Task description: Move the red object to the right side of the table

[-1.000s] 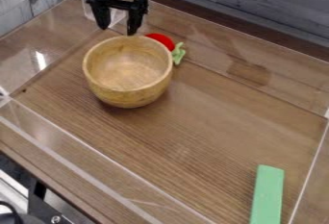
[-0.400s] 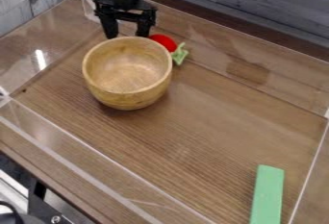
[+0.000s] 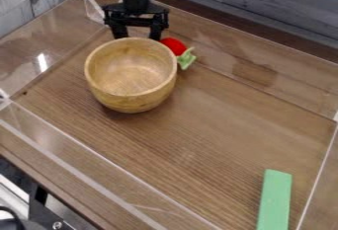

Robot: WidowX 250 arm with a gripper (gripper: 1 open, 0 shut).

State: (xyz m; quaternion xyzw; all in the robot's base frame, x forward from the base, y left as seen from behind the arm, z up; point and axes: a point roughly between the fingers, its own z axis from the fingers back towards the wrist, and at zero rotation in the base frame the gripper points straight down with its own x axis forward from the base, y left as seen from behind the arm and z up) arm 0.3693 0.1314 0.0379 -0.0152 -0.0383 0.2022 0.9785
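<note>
On my bench (image 3: 224,125), the wooden bowl (image 3: 130,73) sits left with the red toy fruit (image 3: 173,48) tucked behind it, nudged slightly right, while my end effector (image 3: 137,29) hangs wide open, empty, nothing grasped yet.

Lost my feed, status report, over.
Pincer open, left of red object. Object nudged right, behind bowl. Bowl crowds its near side.

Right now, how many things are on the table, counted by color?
Red: 1, the red toy fruit behind the bowl
Tan wood: 1, the bowl
Light green: 1, the flat bar near the front right corner
Total: 3 things on the table
</note>
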